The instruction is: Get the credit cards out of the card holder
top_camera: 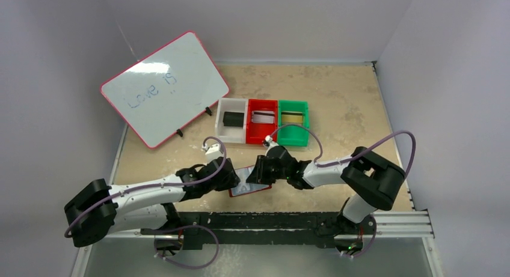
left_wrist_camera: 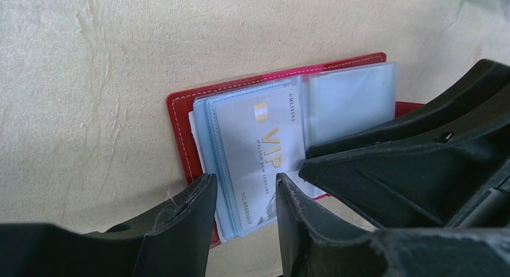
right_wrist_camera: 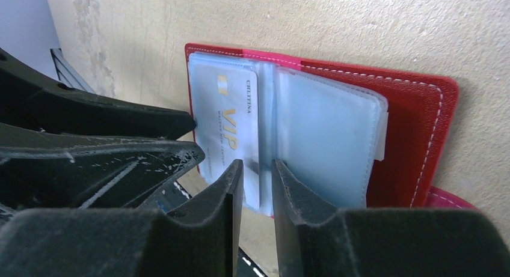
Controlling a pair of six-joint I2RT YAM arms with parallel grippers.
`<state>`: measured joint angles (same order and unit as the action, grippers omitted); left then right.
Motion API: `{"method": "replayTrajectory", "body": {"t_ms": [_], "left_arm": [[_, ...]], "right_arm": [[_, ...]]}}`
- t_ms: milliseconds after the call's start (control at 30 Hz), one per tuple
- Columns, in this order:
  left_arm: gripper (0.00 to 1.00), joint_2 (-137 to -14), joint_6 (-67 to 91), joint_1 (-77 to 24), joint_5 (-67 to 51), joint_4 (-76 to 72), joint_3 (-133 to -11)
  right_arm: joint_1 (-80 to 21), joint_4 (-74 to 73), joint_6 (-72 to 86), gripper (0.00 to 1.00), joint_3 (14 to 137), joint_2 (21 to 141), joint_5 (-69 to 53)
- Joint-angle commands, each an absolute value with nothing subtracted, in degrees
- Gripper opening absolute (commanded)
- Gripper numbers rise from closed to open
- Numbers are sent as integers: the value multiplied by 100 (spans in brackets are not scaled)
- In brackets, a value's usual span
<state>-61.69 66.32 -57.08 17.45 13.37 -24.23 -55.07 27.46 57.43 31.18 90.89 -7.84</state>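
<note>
The card holder [top_camera: 248, 187] lies open on the table between my two grippers, dark red cover down and pale blue sleeves [left_wrist_camera: 349, 103] up. A silver-grey credit card [left_wrist_camera: 264, 145] marked VIP sits in the top sleeve on one side. My left gripper [left_wrist_camera: 245, 196] is open, its fingers either side of that sleeve's near edge. My right gripper [right_wrist_camera: 257, 176] is open by a narrow gap at the fold between the sleeves [right_wrist_camera: 325, 139], right beside the card [right_wrist_camera: 231, 127]. The two grippers almost touch over the holder.
Three small bins stand in a row behind: a white bin [top_camera: 224, 133] with a black card, a red bin [top_camera: 252, 134] with a silver card, and a green bin [top_camera: 301, 136] with a gold card. A pink-framed whiteboard [top_camera: 162, 88] leans at the back left. The table's near edge lies just in front of the holder.
</note>
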Motion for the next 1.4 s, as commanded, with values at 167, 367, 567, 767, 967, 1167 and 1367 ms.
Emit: {"method": "replayTrajectory", "body": {"t_ms": [167,367,567,767,967,1167,1367], "left_arm": [[29,-6779,5911,-5729,1953,2079,-3163],[24,-6878,5932,-5730,1805,1800,-3092],[27,-6868,5844,-5727,1853,1867,-3289],[30,-6760,5817,-5730,1722,1649,-3339],[28,-6953,6005,-5728,1562,1278,-3067],[20,-6955,6037,-5724,1584,1300,-3002],[20,-6823,6081,-5728,1799,1645,-3012]], "right_arm": [[-5065,4368,6363,24,2464,9239,-1298],[-4964,5066,6393,21,2384,9684,-1797],[-4961,4819,6178,22,2515,9625,-1780],[-4965,4719,6074,23,2629,9648,-1819],[-4965,4603,6020,22,2747,9750,-1854],[-4963,4624,6047,18,2720,9702,-1846],[-4966,4505,6106,20,2697,9584,-1769]]}}
